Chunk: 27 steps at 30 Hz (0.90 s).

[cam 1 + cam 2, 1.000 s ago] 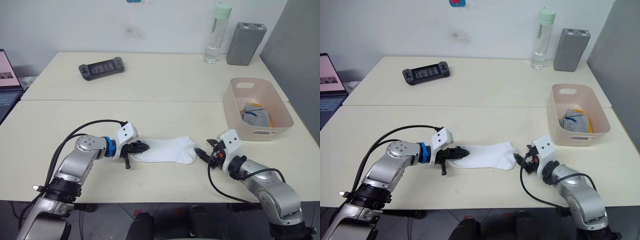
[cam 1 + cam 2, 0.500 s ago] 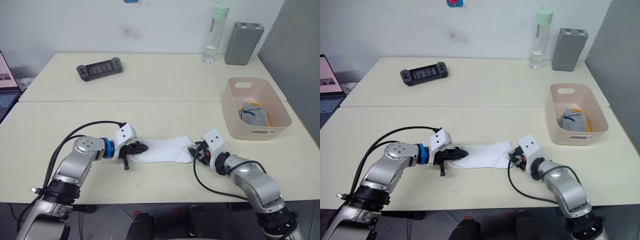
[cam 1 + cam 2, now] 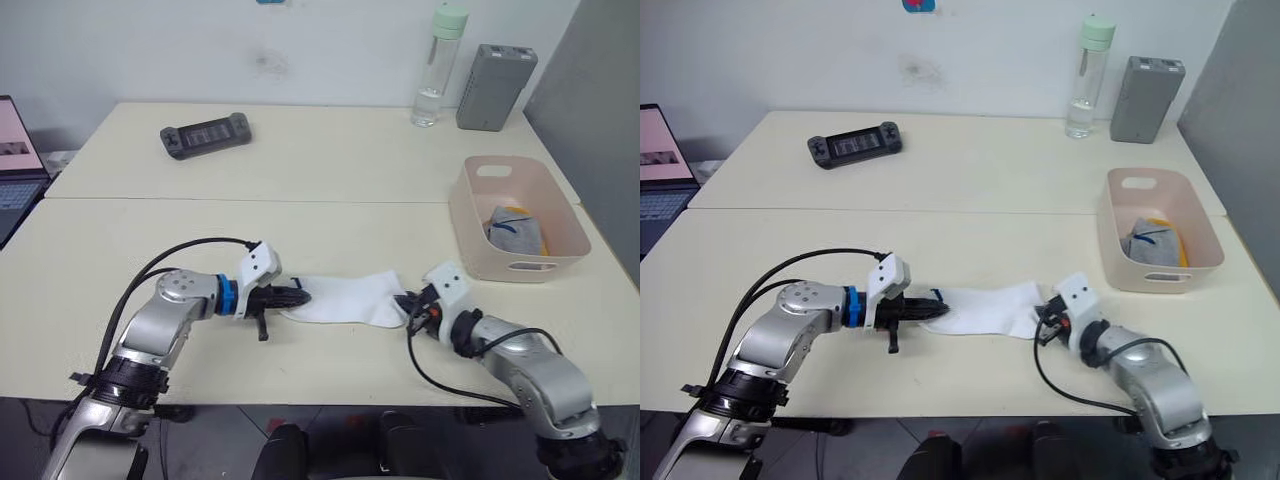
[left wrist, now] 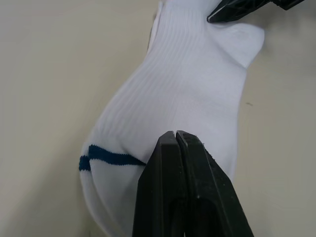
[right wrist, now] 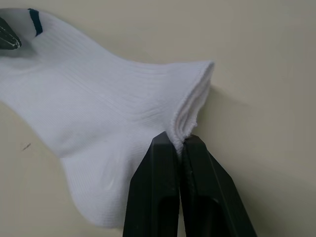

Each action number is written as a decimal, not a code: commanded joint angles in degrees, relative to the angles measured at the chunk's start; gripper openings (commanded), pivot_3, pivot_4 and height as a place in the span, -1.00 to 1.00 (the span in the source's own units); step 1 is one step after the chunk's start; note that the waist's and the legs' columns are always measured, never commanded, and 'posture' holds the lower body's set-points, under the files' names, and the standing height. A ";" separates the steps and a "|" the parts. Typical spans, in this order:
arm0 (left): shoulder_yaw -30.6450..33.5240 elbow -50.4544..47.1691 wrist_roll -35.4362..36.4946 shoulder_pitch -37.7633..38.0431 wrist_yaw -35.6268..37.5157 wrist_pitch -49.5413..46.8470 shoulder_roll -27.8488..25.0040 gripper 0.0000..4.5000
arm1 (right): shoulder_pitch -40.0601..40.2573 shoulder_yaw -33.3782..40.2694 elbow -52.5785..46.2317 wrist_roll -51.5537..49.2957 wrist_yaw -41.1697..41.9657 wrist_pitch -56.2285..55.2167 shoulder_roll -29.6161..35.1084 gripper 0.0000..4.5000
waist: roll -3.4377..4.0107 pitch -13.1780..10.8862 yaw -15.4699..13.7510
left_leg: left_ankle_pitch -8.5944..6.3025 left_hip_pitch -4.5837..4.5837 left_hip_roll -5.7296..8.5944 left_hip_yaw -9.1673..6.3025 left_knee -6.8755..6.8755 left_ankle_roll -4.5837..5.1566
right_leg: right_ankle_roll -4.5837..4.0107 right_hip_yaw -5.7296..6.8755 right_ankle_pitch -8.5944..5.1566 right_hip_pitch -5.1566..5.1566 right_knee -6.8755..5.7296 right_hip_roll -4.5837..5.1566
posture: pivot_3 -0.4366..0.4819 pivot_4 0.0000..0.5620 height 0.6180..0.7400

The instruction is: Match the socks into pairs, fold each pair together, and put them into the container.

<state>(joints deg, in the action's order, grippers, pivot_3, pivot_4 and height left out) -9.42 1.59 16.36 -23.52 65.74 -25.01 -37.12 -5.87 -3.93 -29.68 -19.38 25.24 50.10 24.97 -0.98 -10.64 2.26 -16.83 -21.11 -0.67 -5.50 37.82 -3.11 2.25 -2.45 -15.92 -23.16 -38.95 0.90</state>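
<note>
A: How many layers are in the white sock (image 3: 348, 299) on the table?
B: Cannot tell; its edges lie stacked.
A: And in the container (image 3: 470, 215)?
B: A grey bundle (image 3: 515, 232) hides most of something orange (image 3: 518, 211) beneath it.
A: The laptop (image 3: 17, 165)?
B: Cut off by the frame's edge.

The white sock (image 4: 182, 89) is soft ribbed knit cloth, matt, with a blue woven stripe. Both tool fingers (image 5: 163, 197) look like hard black plastic with a slight sheen. The tabletop (image 3: 300, 160) is smooth, matt cream laminate. The pink container (image 3: 560, 235) is smooth plastic, the bottle (image 3: 436, 70) clear and glossy.
</note>
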 commanded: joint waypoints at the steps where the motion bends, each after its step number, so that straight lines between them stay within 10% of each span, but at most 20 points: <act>1: -4.05 -0.04 -2.93 -3.51 -1.89 0.79 3.47 -1.00 | -0.39 6.30 -6.72 -5.97 4.11 3.66 4.27 -0.99 | 0.09 -0.06 -0.35 | 0.00 -0.01 0.03 0.02 0.00 0.00 | 0.00 -0.02 0.00 0.00 0.00 0.01 | -0.05 -0.47 1.00; 27: -2.05 4.35 -4.53 -1.65 -1.54 3.30 -0.48 -1.00 | -17.62 -6.85 3.77 -10.60 -8.52 16.16 -14.20 -0.99 | 0.06 -0.07 0.66 | 0.00 -0.03 -0.02 -0.06 -0.02 0.01 | -0.02 0.01 0.02 -0.06 -0.01 -0.05 | -0.05 -0.47 1.00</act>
<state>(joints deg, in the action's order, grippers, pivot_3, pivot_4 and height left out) -11.05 6.45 12.37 -25.19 64.30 -22.94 -37.72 -22.71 -10.50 -25.54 -30.24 17.05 67.09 11.19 -0.92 -10.71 2.92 -16.83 -21.15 -0.69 -5.56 37.80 -3.10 2.23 -2.43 -15.90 -23.23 -38.96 0.85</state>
